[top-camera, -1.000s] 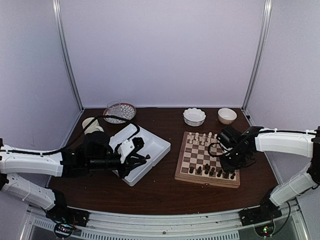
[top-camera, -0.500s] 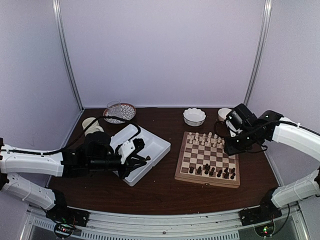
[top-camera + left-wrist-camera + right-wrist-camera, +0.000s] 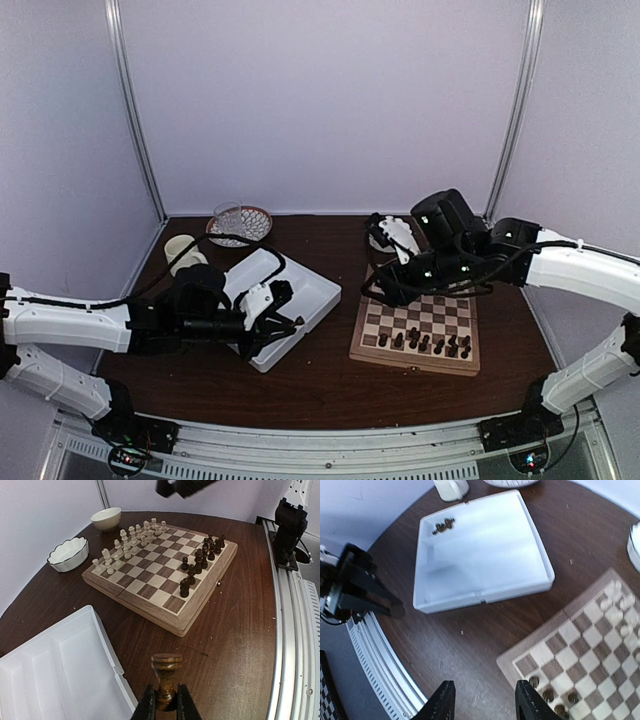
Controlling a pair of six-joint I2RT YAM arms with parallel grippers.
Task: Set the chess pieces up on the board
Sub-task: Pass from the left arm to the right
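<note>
Dark brown wood makes the counter (image 3: 320,390), and on its right half lies the board (image 3: 425,318), flat and square to the edge. Several dark chess pieces (image 3: 413,338) stand upright in the rows at its near side. The pale chessmen (image 3: 130,537) stand along the far side.

The left claw (image 3: 166,702) is pinched closed on one dark chessman (image 3: 166,672), which it holds by its head end. It hangs above the counter, just beside the near corner of the white tray (image 3: 55,675) and well apart from the board.

The right claw (image 3: 482,702) has its fingers apart, a moderate gap, with nothing between them. It hangs in the air over the far left part of the board, on the tray side, and its camera looks down on the board's corner and the tray. A few more dark pieces (image 3: 443,526) lie in a far corner of the tray.

Behind the board, on the counter, stand a white scalloped bowl (image 3: 67,554) and a cream bowl (image 3: 106,518).
</note>
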